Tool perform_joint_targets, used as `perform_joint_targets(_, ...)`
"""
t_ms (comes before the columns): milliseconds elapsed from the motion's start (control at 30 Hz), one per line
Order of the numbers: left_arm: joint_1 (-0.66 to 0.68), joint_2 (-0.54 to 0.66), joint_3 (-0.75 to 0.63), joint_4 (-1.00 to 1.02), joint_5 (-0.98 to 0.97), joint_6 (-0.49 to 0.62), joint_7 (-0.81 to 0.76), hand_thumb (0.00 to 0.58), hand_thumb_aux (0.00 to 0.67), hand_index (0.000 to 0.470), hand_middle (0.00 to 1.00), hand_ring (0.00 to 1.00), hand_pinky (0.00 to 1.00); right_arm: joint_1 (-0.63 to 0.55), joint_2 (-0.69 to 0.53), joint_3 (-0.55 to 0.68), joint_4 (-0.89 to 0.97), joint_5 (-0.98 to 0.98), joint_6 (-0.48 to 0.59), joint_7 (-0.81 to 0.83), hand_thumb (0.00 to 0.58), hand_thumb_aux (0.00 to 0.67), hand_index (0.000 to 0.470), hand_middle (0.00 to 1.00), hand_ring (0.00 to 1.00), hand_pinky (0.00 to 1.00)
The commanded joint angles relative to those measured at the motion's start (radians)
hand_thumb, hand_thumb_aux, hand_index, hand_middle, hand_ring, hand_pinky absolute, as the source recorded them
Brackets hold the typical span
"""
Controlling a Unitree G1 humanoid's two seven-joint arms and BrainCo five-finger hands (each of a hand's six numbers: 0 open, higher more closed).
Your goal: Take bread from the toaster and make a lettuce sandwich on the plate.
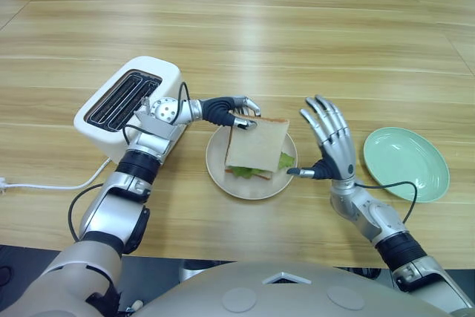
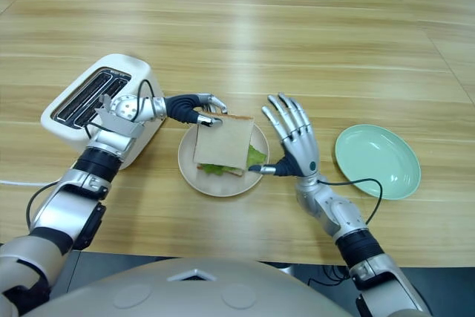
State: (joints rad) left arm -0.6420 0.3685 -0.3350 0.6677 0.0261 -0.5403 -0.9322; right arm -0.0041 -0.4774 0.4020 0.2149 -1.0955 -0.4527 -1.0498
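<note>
A beige plate (image 1: 219,171) lies in front of me with a sandwich on it: a top slice of bread (image 1: 257,146) over green lettuce (image 1: 286,161) and a lower slice. My left hand (image 1: 234,111) is at the top slice's far left corner, fingers curled on its edge. My right hand (image 1: 330,142) stands open just right of the plate, fingers spread upward, its thumb at the plate's right rim. The white toaster (image 1: 126,102) sits to the left, its two slots empty.
A pale green plate (image 1: 405,162) lies at the right, beyond my right hand. The toaster's white cord (image 1: 44,185) trails off to the left along the table's near edge. Bare wooden table stretches behind the plates.
</note>
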Motion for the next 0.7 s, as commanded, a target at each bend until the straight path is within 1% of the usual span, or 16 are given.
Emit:
perform_joint_targets(33,-0.06,-0.033,-0.026,0.163,0.061,-0.048,-0.006,0.58,0.67,0.46,1.0,1.0,1.0,0.015,0.0,0.06,-0.008,-0.068,0.028,0.009,0.0,0.0,0.0,0.0,0.0,0.0)
perform_joint_targets(167,-0.118,-0.075,-0.045,0.32,0.143,-0.087,0.055,0.58,0.67,0.46,1.0,1.0,1.0,0.006,0.001,0.124,0.028,-0.109,0.034,0.024,0.0,0.0,0.0,0.0,0.0,0.0)
perform_joint_targets(300,-0.161,-0.102,-0.046,0.419,0.184,-0.109,0.096,0.58,0.67,0.46,1.0,1.0,1.0,-0.009,-0.006,0.169,0.068,-0.12,0.036,0.041,0.0,0.0,0.0,0.0,0.0,0.0)
perform_joint_targets(500,-0.206,-0.144,-0.045,0.529,0.238,-0.096,0.171,0.58,0.67,0.46,1.0,1.0,1.0,-0.047,-0.002,0.231,0.189,-0.108,0.009,0.085,0.0,0.0,0.0,0.0,0.0,0.0)
perform_joint_targets(700,-0.222,-0.16,-0.046,0.584,0.293,-0.077,0.24,0.58,0.67,0.46,1.0,1.0,1.0,-0.089,0.022,0.299,0.327,-0.093,-0.026,0.157,0.0,0.0,0.0,0.0,0.0,0.0)
